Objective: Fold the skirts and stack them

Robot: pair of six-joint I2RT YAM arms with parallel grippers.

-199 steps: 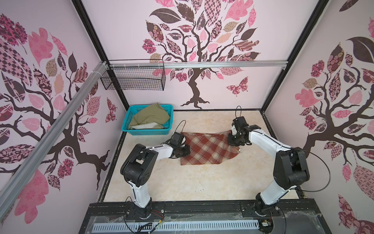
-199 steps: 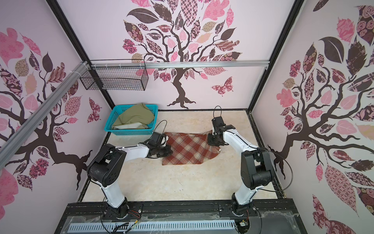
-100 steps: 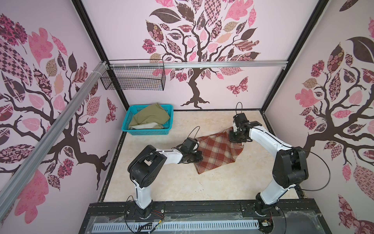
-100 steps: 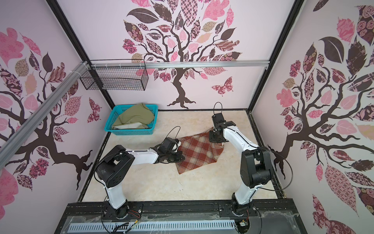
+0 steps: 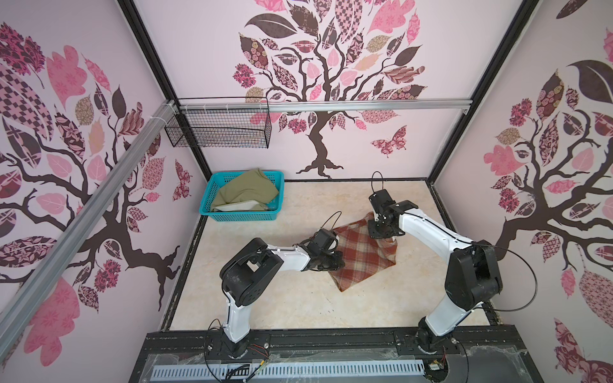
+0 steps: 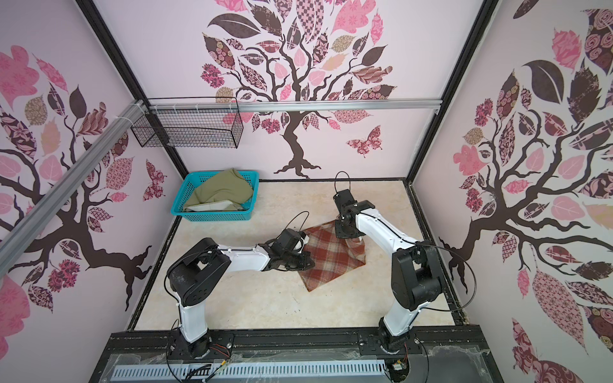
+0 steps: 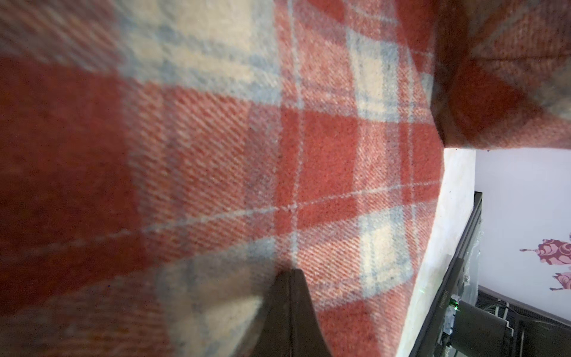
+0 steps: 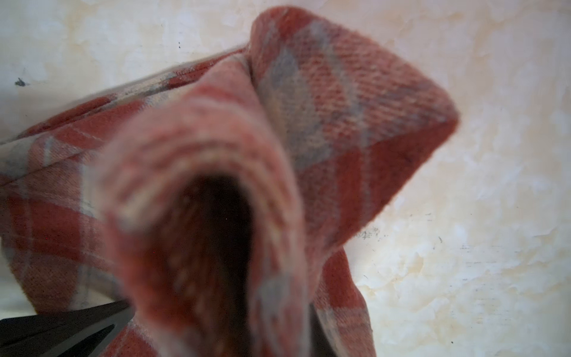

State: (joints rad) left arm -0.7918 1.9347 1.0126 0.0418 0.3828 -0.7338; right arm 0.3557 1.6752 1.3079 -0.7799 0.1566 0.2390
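The plaid skirt [image 5: 360, 257] is a woolly twill weave in rust-red and cream with faint grey-blue bands. It lies as a rough diamond slightly right of the middle of the pale, marbled surface [image 5: 282, 298], with one pointed corner toward the near edge. Its fuzzy nap and diagonal ribs show clearly in the left wrist view.

The left hand [image 5: 333, 260] sits low at the skirt's left edge. Its dark fingers [image 7: 290, 312] are pressed fully together into one wedge, pinching that edge, with blurred cloth crowding beside them.

The right hand [image 5: 384, 232] is nearly closed on the skirt's far corner. It holds that corner raised off the surface, so the fabric curls into a soft, hollow tube around its fingers [image 8: 61, 327], and a rounded flap droops beside it.

The olive-green skirt [image 5: 247, 192] is smooth and plain with a pale lining edge. It lies crumpled in the turquoise plastic lattice basket [image 5: 242, 217] at the far left corner of the surface, well apart from both hands.
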